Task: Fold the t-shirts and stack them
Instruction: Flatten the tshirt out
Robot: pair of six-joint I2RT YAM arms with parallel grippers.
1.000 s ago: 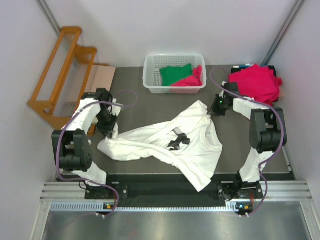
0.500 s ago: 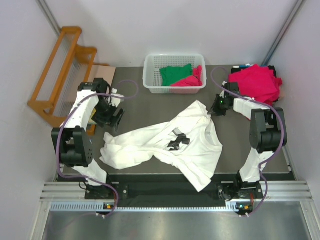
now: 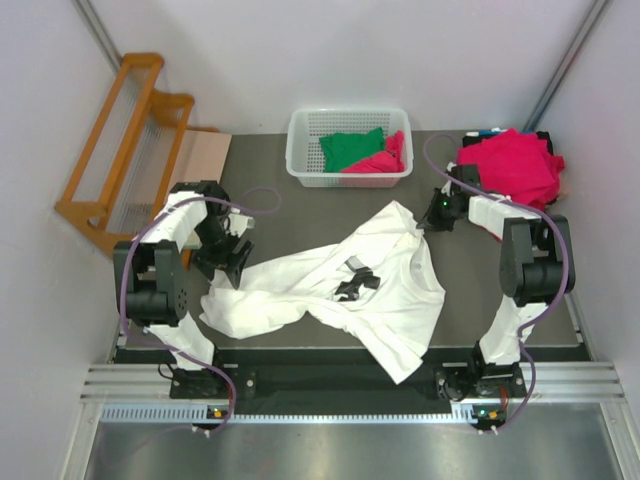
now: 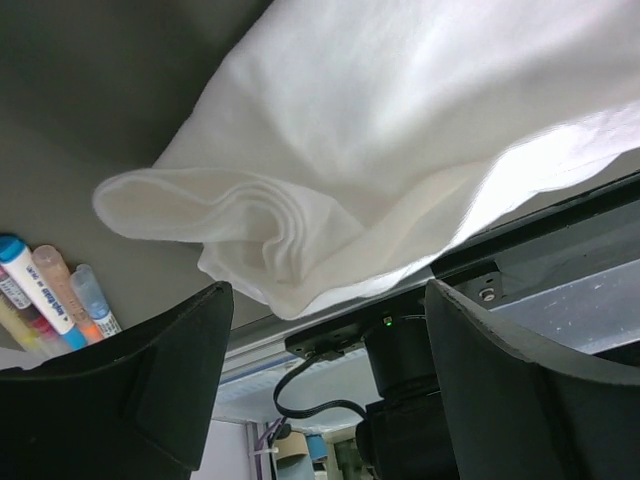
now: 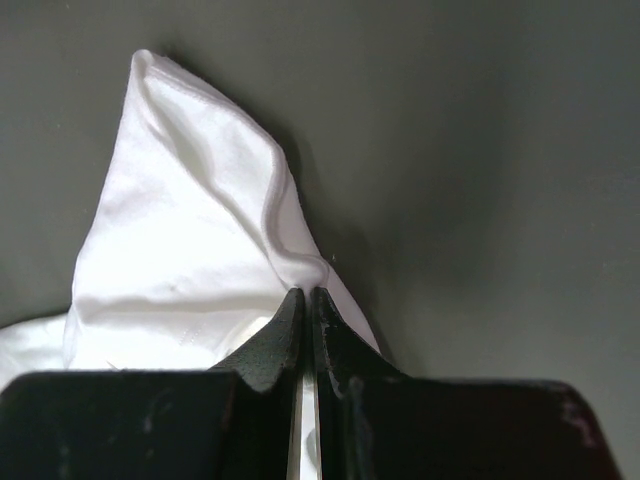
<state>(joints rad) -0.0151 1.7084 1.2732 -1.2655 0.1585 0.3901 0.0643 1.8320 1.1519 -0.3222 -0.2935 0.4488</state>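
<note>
The large white cloth t-shirt [image 3: 400, 300], judged limp and light, was pinched at a corner by the right jaws; its bunched edge [image 4: 250, 220] was judged the best hold for the spread left jaws.

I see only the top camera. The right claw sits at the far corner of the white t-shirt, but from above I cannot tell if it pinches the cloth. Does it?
Observer: Yes. In the right wrist view the right claw is shut, and a fold of the white t-shirt runs into its tips.
Operator: And the left claw, does it hold something?
Observer: No. The left wrist view shows the left claw wide open with nothing inside it; a rolled edge of the shirt lies just beyond.
Operator: Anything near it that I miss?
Observer: A few capped pens show at that view's left edge.
</note>
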